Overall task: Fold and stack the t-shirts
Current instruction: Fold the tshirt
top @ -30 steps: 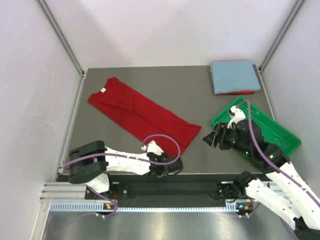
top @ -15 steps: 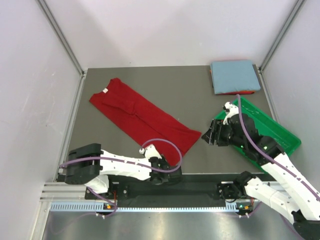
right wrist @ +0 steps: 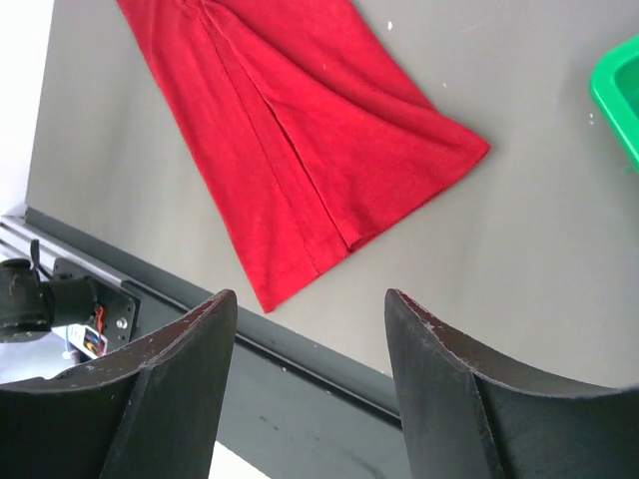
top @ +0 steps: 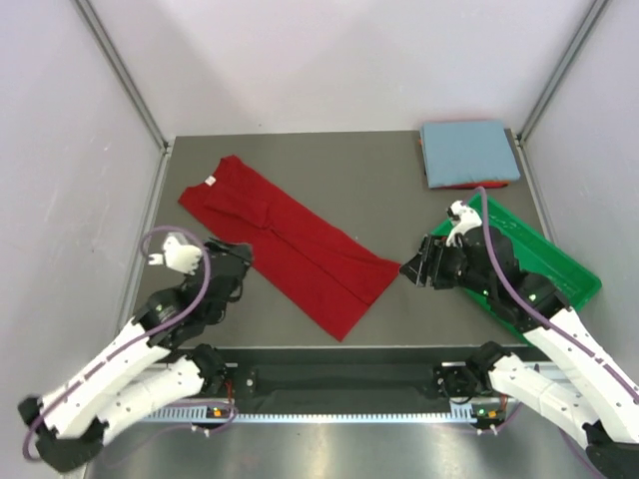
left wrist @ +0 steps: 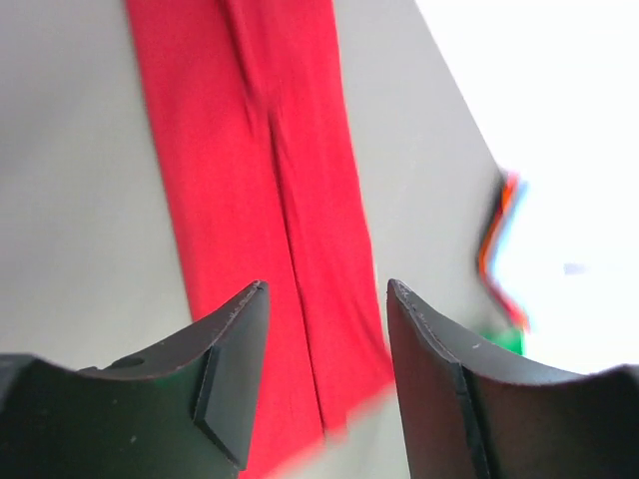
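A dark red t-shirt (top: 290, 249), folded into a long strip, lies flat and slantwise across the table, its white neck label (top: 207, 181) at the far left. My left gripper (top: 238, 261) hovers open by the strip's left edge; the left wrist view shows the red t-shirt (left wrist: 250, 170) below the left gripper (left wrist: 324, 289), nothing between the fingers. My right gripper (top: 409, 269) stands open just right of the hem corner, and from the right gripper (right wrist: 310, 299) the red t-shirt (right wrist: 310, 130) lies ahead. A folded light blue t-shirt (top: 469, 152) rests on another red one (top: 469, 186) at the back right.
A green plastic tray (top: 574, 289) sits at the right under my right arm, its corner (right wrist: 621, 90) in the right wrist view. The table's dark front rail (right wrist: 300, 369) runs just below the shirt's near end. Grey walls close in both sides.
My left gripper opened, let go of the shirt's near end and swung from the front edge back to the strip's left side. The shirt's near end now lies flat. The right gripper barely moved.
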`<move>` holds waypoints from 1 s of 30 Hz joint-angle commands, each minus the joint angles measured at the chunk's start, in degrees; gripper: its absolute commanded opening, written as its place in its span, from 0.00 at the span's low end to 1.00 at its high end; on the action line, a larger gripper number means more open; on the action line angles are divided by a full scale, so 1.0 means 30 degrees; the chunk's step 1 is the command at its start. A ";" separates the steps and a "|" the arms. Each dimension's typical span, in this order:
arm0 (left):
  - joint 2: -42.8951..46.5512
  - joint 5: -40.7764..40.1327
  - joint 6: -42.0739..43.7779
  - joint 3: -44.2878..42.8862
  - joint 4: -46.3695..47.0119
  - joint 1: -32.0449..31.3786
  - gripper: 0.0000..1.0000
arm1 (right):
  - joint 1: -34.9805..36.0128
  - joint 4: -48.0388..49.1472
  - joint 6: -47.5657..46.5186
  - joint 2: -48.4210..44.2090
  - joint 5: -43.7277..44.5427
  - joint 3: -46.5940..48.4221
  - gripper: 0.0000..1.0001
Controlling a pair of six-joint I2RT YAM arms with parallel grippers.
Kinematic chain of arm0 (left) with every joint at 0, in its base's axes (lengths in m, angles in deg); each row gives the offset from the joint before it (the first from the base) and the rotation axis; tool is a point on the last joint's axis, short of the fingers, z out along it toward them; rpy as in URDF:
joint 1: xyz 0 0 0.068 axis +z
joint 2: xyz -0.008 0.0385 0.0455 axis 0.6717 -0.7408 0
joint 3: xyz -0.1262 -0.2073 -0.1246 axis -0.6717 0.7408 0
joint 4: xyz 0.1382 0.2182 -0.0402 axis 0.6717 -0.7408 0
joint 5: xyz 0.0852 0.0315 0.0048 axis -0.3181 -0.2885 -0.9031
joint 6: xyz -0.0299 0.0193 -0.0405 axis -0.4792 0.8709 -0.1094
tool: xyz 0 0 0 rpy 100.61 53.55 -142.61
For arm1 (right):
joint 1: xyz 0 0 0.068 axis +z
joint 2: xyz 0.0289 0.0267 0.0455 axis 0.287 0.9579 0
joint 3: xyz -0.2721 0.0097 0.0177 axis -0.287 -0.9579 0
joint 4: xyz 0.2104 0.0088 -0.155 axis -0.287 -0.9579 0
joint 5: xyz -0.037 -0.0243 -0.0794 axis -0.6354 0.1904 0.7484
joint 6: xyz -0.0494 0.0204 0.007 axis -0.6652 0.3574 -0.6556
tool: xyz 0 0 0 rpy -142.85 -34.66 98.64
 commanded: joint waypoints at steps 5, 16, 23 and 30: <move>-0.4327 0.3339 1.0243 -0.2520 0.3515 0.8116 0.56 | 0.0057 0.1717 -0.0574 0.0550 -0.0111 -0.0166 0.62; -1.3211 1.0787 1.2359 -0.6478 0.6884 1.8527 0.52 | 0.0057 0.2712 -0.0811 0.0639 -0.0813 -0.0283 0.62; -1.5674 1.2986 1.3475 -0.5633 1.0830 2.1370 0.52 | 0.0057 0.3446 -0.1073 0.1165 -0.1049 -0.0020 0.62; -1.9096 1.4308 1.3064 -0.5833 1.2716 2.2662 0.47 | 0.0057 0.4383 -0.1044 0.1546 -0.1224 -0.0664 0.62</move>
